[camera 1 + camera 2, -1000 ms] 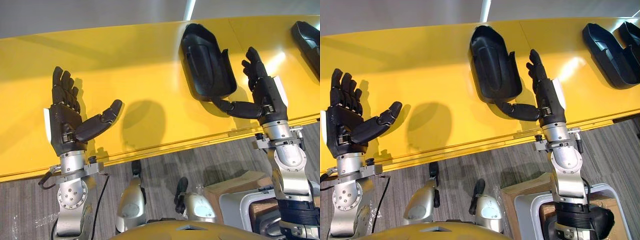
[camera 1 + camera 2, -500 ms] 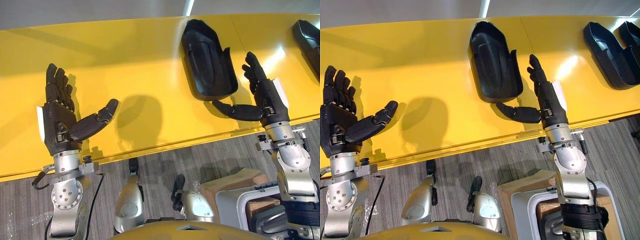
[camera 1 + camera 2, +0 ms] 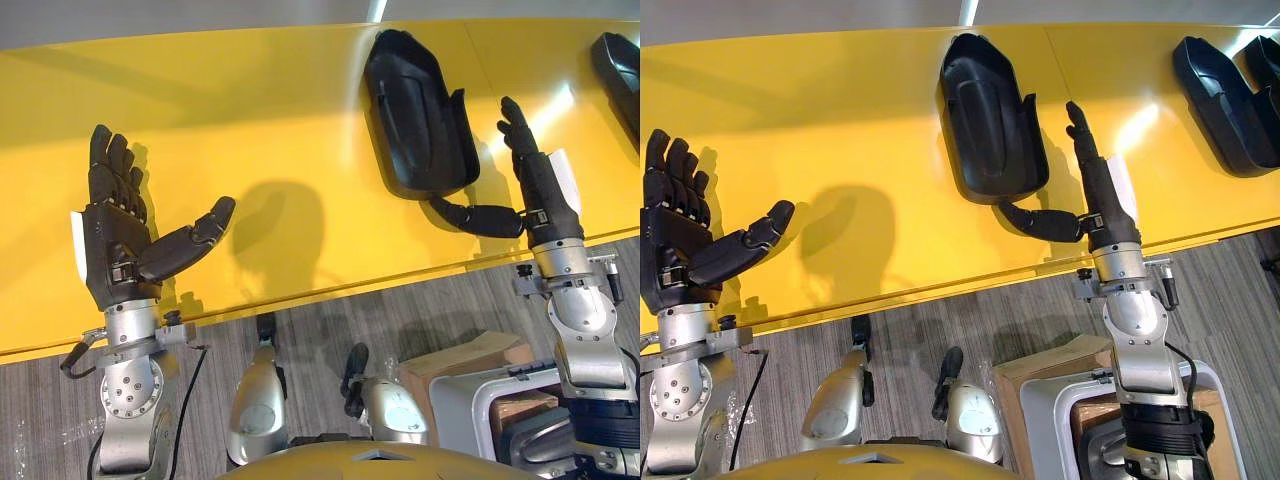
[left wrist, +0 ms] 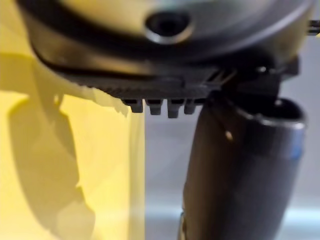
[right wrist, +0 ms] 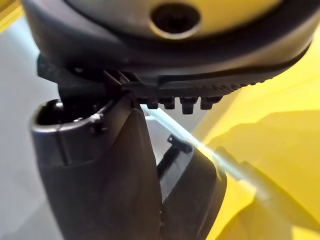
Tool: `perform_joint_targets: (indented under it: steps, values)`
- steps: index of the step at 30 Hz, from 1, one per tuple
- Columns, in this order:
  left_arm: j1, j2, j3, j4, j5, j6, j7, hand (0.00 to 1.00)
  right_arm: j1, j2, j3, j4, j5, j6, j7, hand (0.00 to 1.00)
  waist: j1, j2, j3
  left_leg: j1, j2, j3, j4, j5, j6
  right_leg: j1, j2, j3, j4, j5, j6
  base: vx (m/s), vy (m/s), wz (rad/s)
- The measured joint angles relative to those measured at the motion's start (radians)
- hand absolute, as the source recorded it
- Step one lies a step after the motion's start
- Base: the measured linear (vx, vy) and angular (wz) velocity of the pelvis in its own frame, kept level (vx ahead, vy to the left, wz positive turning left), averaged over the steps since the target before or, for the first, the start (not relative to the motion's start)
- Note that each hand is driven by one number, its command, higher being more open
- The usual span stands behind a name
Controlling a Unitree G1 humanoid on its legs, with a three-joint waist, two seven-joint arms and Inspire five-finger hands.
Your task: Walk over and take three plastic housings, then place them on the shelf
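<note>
Yellow tabletop (image 3: 250,120) across the upper half of both eye views, grey plank floor (image 3: 320,325) below it. At lower right, on the floor beside the right arm: brown cardboard box (image 3: 470,358) and pale grey bin (image 3: 465,410).

Upper centre, on the yellow: black plastic housing (image 3: 415,110), long and glossy, rounded at the far end, with a raised flap on its right side. Just right of it, right hand (image 3: 538,185), spread wide with fingers straight, thumb reaching in below the housing's near end. Grips nothing; cannot tell whether the thumb touches. At left, well apart from the housing, left hand (image 3: 115,235), flat open and empty, thumb out.

Right eye view takes in two further housings (image 3: 1220,95) at upper right; left eye view catches one at its right edge. Right wrist view brings the housing's dark rim close past the thumb. Left wrist view looks past its thumb onto bare yellow.
</note>
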Motion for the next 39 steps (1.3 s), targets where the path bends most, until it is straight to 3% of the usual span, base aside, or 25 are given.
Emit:
perform_joint_targets:
  steps: [5, 10, 17, 24, 27, 30, 31, 35, 39]
  values:
    - [-0.003, 0.000, 0.001, 0.000, 0.000, 0.001, 0.001, 1.00, -0.025, 0.000, 0.000, 0.000, -0.040, 0.000, -0.050, 1.00, 0.001, 0.004, 0.002, 0.001, -0.002, -0.002, 0.000, 0.002, -0.005, 0.000, -0.002, -0.001, 0.003, -0.004, -0.002, 0.00, 0.000, 0.00]
    - [-0.009, 0.000, 0.000, 0.000, 0.000, 0.001, 0.002, 1.00, -0.045, 0.000, 0.000, 0.008, -0.040, 0.000, -0.058, 1.00, 0.000, 0.027, 0.017, 0.002, -0.004, -0.012, 0.000, 0.002, -0.006, -0.006, -0.008, -0.010, 0.034, -0.026, -0.004, 0.00, -0.011, 0.06]
    - [-0.004, -0.003, 0.000, 0.000, 0.001, 0.001, 0.004, 1.00, -0.052, 0.000, -0.001, 0.031, -0.033, -0.005, -0.050, 1.00, 0.000, 0.031, 0.020, 0.000, -0.004, -0.016, 0.000, 0.007, -0.003, -0.007, -0.008, -0.014, 0.037, -0.031, -0.005, 0.02, -0.014, 0.02]
    - [0.011, -0.037, 0.001, -0.017, 0.038, 0.001, -0.002, 1.00, -0.013, 0.004, -0.037, -0.003, 0.139, -0.063, -0.011, 1.00, 0.000, 0.034, 0.018, 0.012, -0.007, -0.018, -0.001, 0.004, -0.005, 0.004, -0.011, -0.016, 0.038, -0.035, -0.005, 0.00, 0.000, 0.00]
    - [0.026, -0.081, 0.003, -0.041, 0.040, -0.001, -0.002, 1.00, 0.058, 0.080, -0.106, -0.095, 0.263, -0.111, 0.022, 1.00, -0.002, 0.041, 0.013, 0.027, -0.014, -0.018, -0.001, 0.000, -0.004, 0.022, -0.017, -0.020, 0.035, -0.040, -0.001, 0.00, 0.000, 0.00]
    - [0.056, -0.121, 0.006, -0.073, 0.060, -0.003, -0.014, 1.00, 0.138, 0.186, -0.159, -0.206, 0.425, -0.170, 0.104, 1.00, -0.008, 0.055, -0.018, 0.037, -0.019, -0.013, -0.002, -0.007, -0.001, 0.032, -0.022, -0.019, 0.027, -0.040, 0.001, 0.04, 0.001, -0.03]
    - [0.075, -0.135, 0.004, -0.074, 0.077, -0.004, -0.030, 1.00, 0.167, 0.232, -0.156, -0.220, 0.486, -0.184, 0.148, 1.00, -0.012, 0.056, -0.060, 0.039, -0.020, -0.012, -0.003, -0.007, -0.002, 0.040, -0.021, -0.023, 0.015, -0.039, 0.004, 0.05, -0.019, 0.00]
    - [0.080, -0.160, -0.014, -0.077, 0.078, -0.014, -0.067, 1.00, 0.200, 0.307, -0.113, -0.220, 0.535, -0.190, 0.198, 1.00, -0.021, 0.064, -0.126, 0.065, -0.020, -0.016, -0.005, -0.014, -0.009, 0.078, -0.019, -0.034, -0.005, -0.038, 0.005, 0.04, -0.027, 0.03]
    - [0.080, -0.181, -0.066, -0.081, 0.079, -0.024, -0.077, 1.00, 0.215, 0.349, 0.007, -0.201, 0.553, -0.188, 0.196, 1.00, -0.021, 0.100, -0.181, 0.076, -0.020, -0.024, -0.006, -0.015, -0.010, 0.098, -0.017, -0.047, -0.012, -0.037, 0.006, -0.03, -0.009, 0.05]
